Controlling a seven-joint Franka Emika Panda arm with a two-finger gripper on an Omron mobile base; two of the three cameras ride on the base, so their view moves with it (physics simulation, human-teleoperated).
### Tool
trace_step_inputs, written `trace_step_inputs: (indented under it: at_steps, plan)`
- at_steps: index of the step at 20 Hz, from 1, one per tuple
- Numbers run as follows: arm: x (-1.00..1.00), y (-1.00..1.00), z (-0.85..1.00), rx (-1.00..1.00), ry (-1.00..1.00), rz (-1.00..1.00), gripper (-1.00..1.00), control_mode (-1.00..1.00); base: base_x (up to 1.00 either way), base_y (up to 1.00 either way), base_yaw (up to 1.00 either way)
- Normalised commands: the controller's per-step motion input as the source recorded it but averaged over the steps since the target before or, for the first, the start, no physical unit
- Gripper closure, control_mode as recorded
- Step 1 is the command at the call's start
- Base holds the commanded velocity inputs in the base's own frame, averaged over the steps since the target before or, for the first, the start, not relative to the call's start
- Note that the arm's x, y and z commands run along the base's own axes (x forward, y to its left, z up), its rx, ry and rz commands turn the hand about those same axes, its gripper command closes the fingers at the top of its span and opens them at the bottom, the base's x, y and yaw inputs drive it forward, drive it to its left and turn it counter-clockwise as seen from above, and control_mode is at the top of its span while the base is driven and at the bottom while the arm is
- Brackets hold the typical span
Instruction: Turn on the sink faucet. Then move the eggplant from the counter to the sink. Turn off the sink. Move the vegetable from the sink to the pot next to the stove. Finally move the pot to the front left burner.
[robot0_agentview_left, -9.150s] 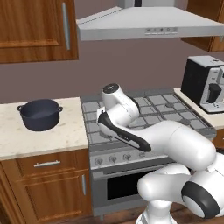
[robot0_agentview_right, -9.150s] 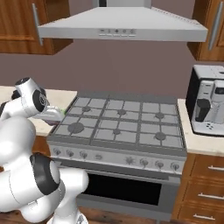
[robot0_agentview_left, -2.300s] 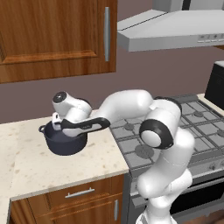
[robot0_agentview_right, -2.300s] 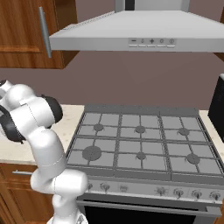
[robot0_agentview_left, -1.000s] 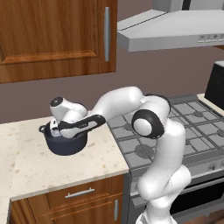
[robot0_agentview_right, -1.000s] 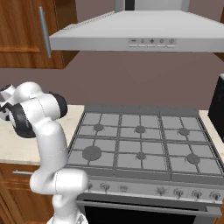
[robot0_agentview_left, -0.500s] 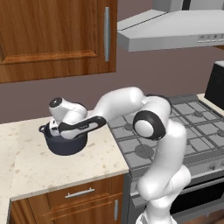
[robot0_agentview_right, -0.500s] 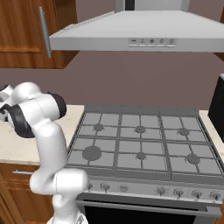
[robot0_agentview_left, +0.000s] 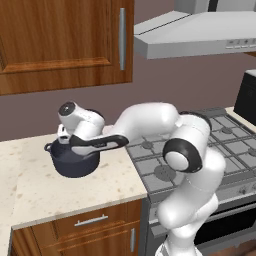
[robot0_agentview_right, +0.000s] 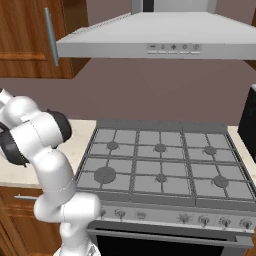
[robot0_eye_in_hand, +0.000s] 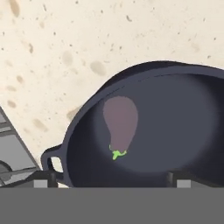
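Fingers (robot0_eye_in_hand: 42, 183) spread wide and holding nothing, the gripper (robot0_eye_in_hand: 109, 183) hangs over the pot (robot0_eye_in_hand: 175, 131); the eggplant (robot0_eye_in_hand: 120, 122) lies loose between and beyond them, delivered

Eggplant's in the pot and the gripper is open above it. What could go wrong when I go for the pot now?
1. The gripper hangs over the pot, so closing here could catch the eggplant instead.
2. The pot's side handle is small and easy to miss.
3. Lifting from one side could tilt the pot on the way to the stove.
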Motion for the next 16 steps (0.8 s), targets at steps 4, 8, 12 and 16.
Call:
trace_step_inputs:
  at_steps: [4,8,12,16]
  plan:
    - [-0.17,-0.45,0.42,0.10,-0.06,0.00,-1.00,-1.00,0.00,0.00,0.00]
    - [-0.19,-0.65,0.10,0.13,0.00,0.00,-1.00,-1.00,0.00,0.00,0.00]
    - [-0.22,-0.73,0.00,0.14,0.00,0.01,-1.00,-1.00,0.00,0.00,0.00]
    - [-0.16,-0.66,0.00,0.15,0.01,0.00,-1.00,-1.00,0.00,0.00,0.00]
